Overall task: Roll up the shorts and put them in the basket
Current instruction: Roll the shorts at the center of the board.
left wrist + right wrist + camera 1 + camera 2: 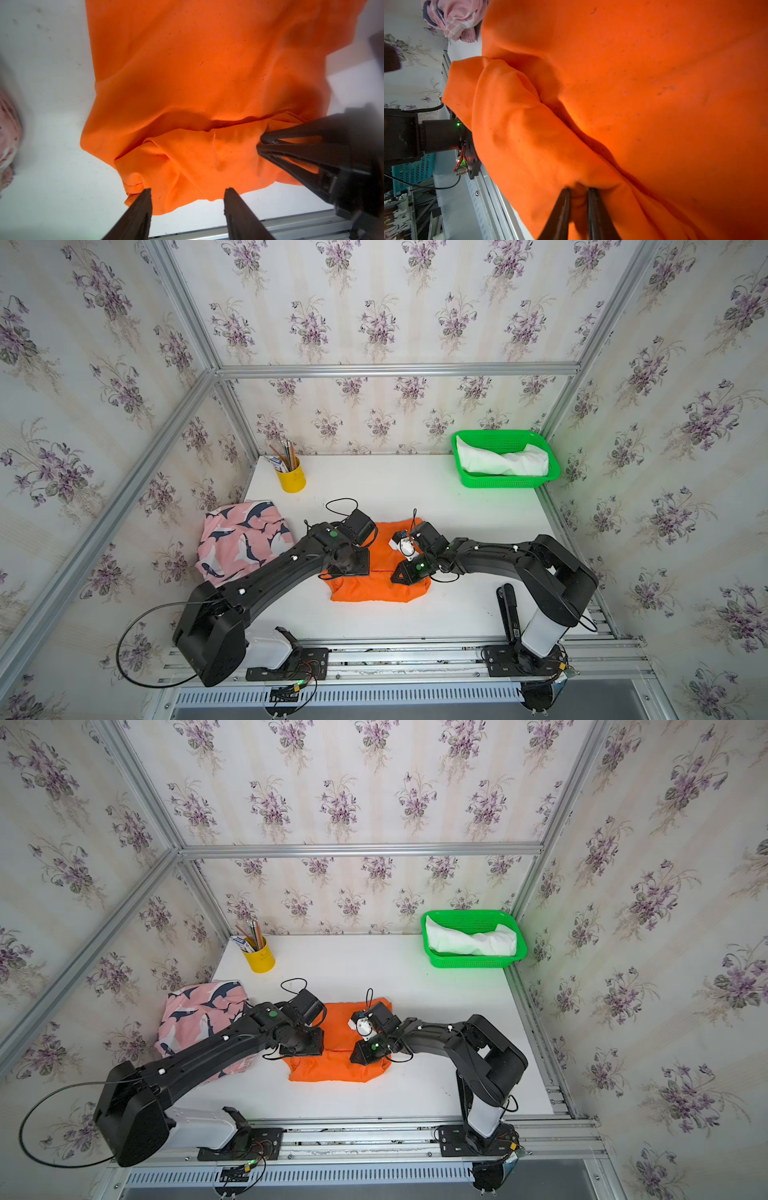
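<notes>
Bright orange cloth shorts (374,589) are lying mid-table toward the front of the white flat tabletop (374,485), with pink shark-print cloth shorts (237,539) sitting to their left at the table's left edge. Yellow round pencil cup (292,480) is standing in the rear left corner, green plastic mesh basket (498,482) in the rear right corner, plain white cloth shorts (498,460) lying in it. Left gripper (188,190) is sitting over the orange shorts' front left, right gripper (578,190) over their front right.

- Yellow cup (292,482): upright at the far left corner of the surface (395,489), holding pencils (286,451).
- Green mesh basket (505,482): at the far right corner of the surface.
- Floral wallpaper (374,315): covers the enclosing walls.
- Aluminium frame (395,369): runs along the wall edges.
</notes>
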You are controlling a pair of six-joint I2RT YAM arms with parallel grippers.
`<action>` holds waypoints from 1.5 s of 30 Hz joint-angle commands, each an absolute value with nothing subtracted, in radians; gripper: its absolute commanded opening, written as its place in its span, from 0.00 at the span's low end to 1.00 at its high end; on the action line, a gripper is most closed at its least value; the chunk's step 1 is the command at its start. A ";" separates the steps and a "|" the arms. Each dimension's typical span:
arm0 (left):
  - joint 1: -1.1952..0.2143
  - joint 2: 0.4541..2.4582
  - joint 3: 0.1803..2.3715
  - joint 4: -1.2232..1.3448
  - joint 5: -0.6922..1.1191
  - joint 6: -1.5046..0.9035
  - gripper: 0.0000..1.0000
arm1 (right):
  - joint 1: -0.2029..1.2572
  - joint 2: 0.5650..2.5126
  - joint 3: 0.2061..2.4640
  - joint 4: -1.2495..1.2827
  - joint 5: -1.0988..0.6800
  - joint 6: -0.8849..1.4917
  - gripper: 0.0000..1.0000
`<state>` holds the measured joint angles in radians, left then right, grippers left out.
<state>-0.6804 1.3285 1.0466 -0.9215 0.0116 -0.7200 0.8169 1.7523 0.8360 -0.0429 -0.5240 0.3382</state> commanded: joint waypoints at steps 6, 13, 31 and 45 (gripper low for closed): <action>-0.747 1.388 1.073 -0.885 0.077 -0.739 0.59 | 0.808 1.737 0.758 -0.102 -0.408 0.429 0.21; -0.734 1.528 0.971 -0.734 0.112 -0.746 0.58 | 0.808 1.726 0.691 -0.006 -0.429 0.507 0.21; -0.570 1.758 0.989 -0.622 0.176 -0.592 0.56 | 0.837 1.656 0.656 0.028 -0.450 0.596 0.22; -0.561 1.746 0.942 -0.608 0.170 -0.574 0.51 | 0.851 1.620 0.889 -0.274 -0.345 0.436 0.32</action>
<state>-0.5617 1.7226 0.9771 -0.7109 0.2848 -0.6086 0.8509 1.6115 0.8593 -0.1711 -0.3553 0.4957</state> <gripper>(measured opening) 0.513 0.320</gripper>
